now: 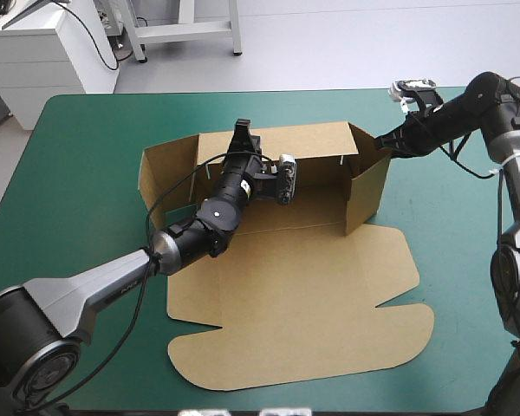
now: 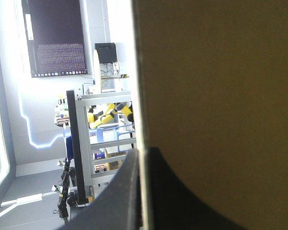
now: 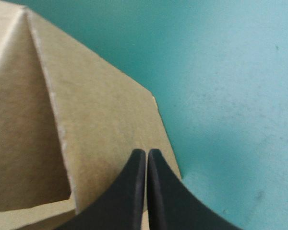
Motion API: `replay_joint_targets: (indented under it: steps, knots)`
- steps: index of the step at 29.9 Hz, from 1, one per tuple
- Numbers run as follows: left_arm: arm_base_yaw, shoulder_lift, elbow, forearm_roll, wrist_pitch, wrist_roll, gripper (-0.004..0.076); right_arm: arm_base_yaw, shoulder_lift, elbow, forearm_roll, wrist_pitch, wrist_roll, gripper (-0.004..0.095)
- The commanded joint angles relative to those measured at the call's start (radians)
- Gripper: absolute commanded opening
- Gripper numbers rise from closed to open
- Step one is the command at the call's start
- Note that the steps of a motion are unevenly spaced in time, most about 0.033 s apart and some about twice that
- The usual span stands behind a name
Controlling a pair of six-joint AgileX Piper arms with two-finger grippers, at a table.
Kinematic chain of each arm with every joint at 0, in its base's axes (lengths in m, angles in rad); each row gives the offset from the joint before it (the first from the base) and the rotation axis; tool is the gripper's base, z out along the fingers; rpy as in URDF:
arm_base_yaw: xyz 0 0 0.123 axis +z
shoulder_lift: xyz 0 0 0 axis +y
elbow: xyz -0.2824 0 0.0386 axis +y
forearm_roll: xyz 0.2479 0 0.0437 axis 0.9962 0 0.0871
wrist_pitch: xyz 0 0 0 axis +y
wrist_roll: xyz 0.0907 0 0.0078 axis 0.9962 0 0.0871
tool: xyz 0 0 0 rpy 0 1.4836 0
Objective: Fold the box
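The brown box lies in the middle of the table with its lid flat toward the near edge. Its back wall and right wall stand raised, and the left flap leans outward. My left gripper reaches over the tray and is shut on the back wall's top edge; in the left wrist view the board runs between the black fingers of that gripper. My right gripper is at the right wall's far top corner, shut empty with its tips against the board's outer face.
Bare teal-green cover surrounds the box on the left, the right and along the near edge. The left arm lies across the box's floor.
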Motion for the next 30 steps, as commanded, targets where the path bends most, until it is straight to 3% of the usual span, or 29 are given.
replay_joint_targets:
  steps: [1,6,9,12,14,19,23,26,30]
  knots:
    - [-0.005,-0.033,-0.021,0.047,-0.004,-0.001,-0.0008,0.001,-0.104,0.035,0.065,-0.048,-0.084,-0.0001]
    - [-0.005,-0.033,-0.021,0.045,-0.004,-0.001,-0.0008,0.019,-0.222,0.229,0.083,-0.223,-0.248,0.0]
    - [-0.005,-0.033,-0.021,0.043,-0.004,-0.001,-0.0008,0.019,-0.298,0.379,0.169,-0.353,-0.403,0.0]
    - [-0.005,-0.033,-0.021,0.043,-0.004,-0.001,-0.0008,0.019,-0.362,0.544,0.29,-0.58,-0.608,0.0]
    - [-0.005,-0.033,-0.021,0.043,-0.004,-0.001,-0.0008,0.019,-0.373,0.62,0.378,-0.661,-0.704,0.0]
    - [-0.005,-0.033,-0.021,0.043,-0.004,-0.001,-0.0008,0.019,-0.348,0.675,0.418,-0.597,-0.803,0.0008]
    - [-0.005,-0.033,-0.021,0.043,-0.002,-0.001,-0.0008,0.019,-0.331,0.675,0.416,-0.553,-0.81,0.0085]
    - [-0.005,-0.033,-0.021,0.043,0.0,-0.001,-0.0008,0.019,-0.329,0.675,0.414,-0.542,-0.814,0.0231]
    - [-0.005,-0.033,-0.021,0.043,0.001,-0.001,-0.0008,0.019,-0.329,0.675,0.414,-0.498,-0.856,0.0506]
